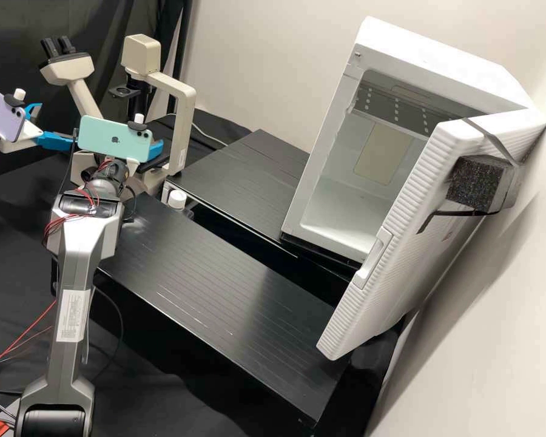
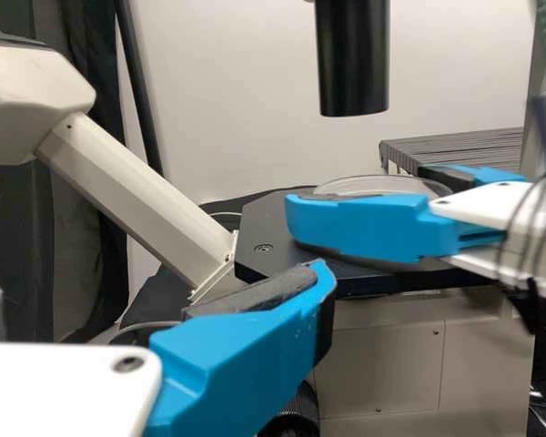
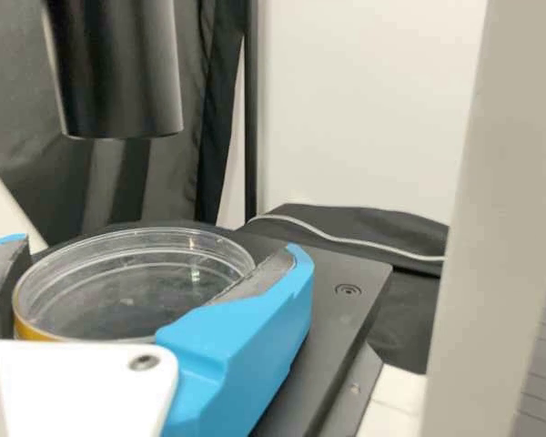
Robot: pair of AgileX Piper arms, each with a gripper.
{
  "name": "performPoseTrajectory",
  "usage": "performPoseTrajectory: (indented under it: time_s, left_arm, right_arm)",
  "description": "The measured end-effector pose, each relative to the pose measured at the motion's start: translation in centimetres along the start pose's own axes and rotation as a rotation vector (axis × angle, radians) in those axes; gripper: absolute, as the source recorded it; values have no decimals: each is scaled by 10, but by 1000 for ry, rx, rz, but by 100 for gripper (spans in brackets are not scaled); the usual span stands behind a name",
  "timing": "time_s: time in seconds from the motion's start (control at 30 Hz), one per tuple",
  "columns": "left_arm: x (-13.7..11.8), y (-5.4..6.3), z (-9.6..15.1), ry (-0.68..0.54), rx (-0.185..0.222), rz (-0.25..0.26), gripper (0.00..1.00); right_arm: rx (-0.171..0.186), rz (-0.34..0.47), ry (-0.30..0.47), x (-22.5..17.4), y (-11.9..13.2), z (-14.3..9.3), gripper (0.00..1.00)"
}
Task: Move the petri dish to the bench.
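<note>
The clear round petri dish [image 3: 132, 296] sits low over the microscope's dark stage [image 3: 341, 319]; its rim [image 2: 378, 185] also shows in the left wrist view. My right gripper [image 1: 156, 149], partly behind the green phone, is at the microscope; in its wrist view the gripper [image 3: 155, 266] is shut on the dish, one finger on each side. Whether the dish touches the stage is hard to tell. My left gripper [image 1: 56, 124] stands open and empty at the upper left, short of the stage; in its wrist view, the gripper [image 2: 146, 291] shows one finger.
The microscope's upright arm [image 1: 185, 130] rises beside the right gripper, and a black objective tube [image 3: 114, 73] hangs above the dish. Black slatted platforms [image 1: 212, 267] lie to the right on the bench. A white cabinet [image 1: 321, 145] has its door [image 1: 400, 243] swung open.
</note>
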Motion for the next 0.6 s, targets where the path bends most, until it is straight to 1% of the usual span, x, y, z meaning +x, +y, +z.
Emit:
performPoseTrajectory:
  time_s: [0.1, 0.23, 0.47, 0.6]
  left_arm:
    - [0, 0, 0, 0, 0, 0, 100]
    - [0, 0, 0, 0, 0, 0, 100]
    - [0, 0, 0, 0, 0, 0, 100]
    - [0, 0, 0, 0, 0, 0, 100]
  right_arm:
    - [31, -5, -5, -10, 4, -2, 0]
    - [37, 5, 13, -22, 8, -5, 0]
    - [20, 13, 23, -43, 11, 0, 0]
    - [7, 30, 26, -54, 12, 5, 0]
